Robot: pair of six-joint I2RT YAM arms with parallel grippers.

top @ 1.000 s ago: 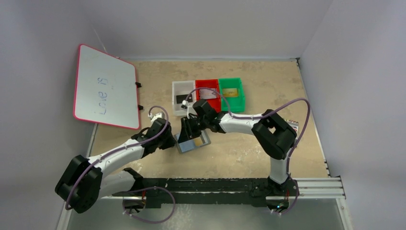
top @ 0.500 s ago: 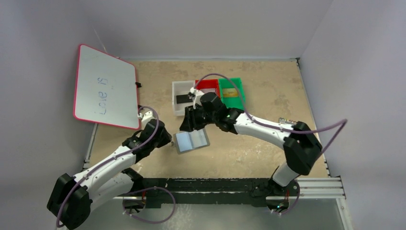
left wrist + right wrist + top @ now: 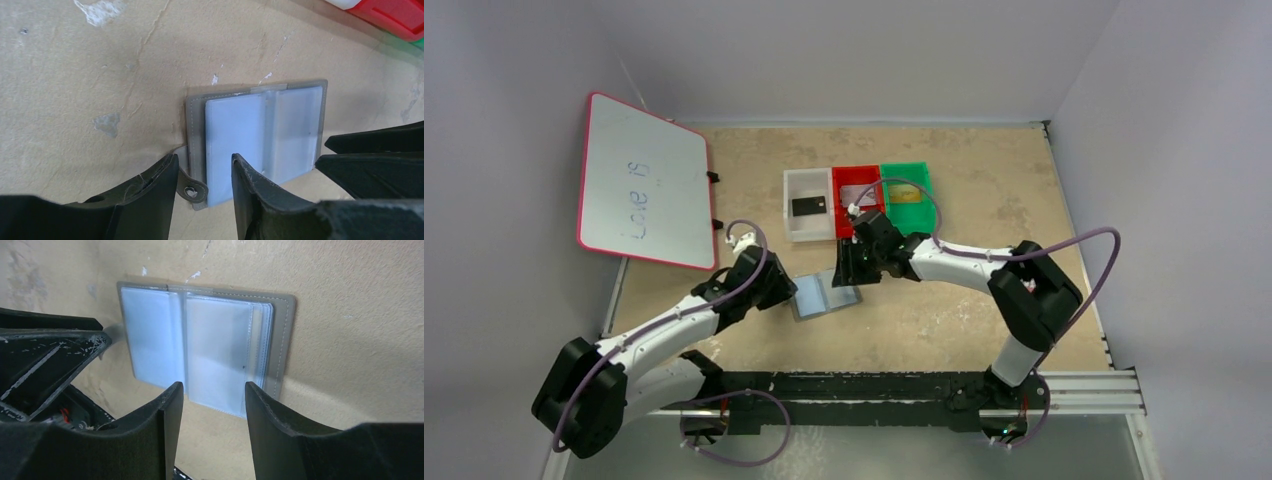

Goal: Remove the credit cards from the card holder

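While the card holder [image 3: 826,296] lies open and flat on the bench [image 3: 984,180], pockets up, I have a tool at each side of it. The left tool [image 3: 784,292] is at its left edge and the right tool [image 3: 844,278] at its far right corner. Through the left wrist camera the jaws stand spread with nothing between them, just over the edge that carries the snap tab [image 3: 192,189]. The right wrist camera shows the same, with the jaws apart and empty above the edge of one page. I cannot tell whether either tool touches the holder.

The bluish pockets look bare in both wrist views, and no card edge shows. Beyond the holder a black card [image 3: 809,206] lies in the white tray [image 3: 789,200] and a gold-yellow card [image 3: 906,194] in the green tray [image 3: 930,200]. The red tray [image 3: 854,180] between them is partly hidden by my right arm, but I can make out a pale card there.

I judge the emptying done, or nearly so. Next I would confirm that the sleeves are truly empty. If a card hides in one, the left tool should pin the page while the right pinches the card's edge and slides it out. Otherwise I would lift both tools clear.
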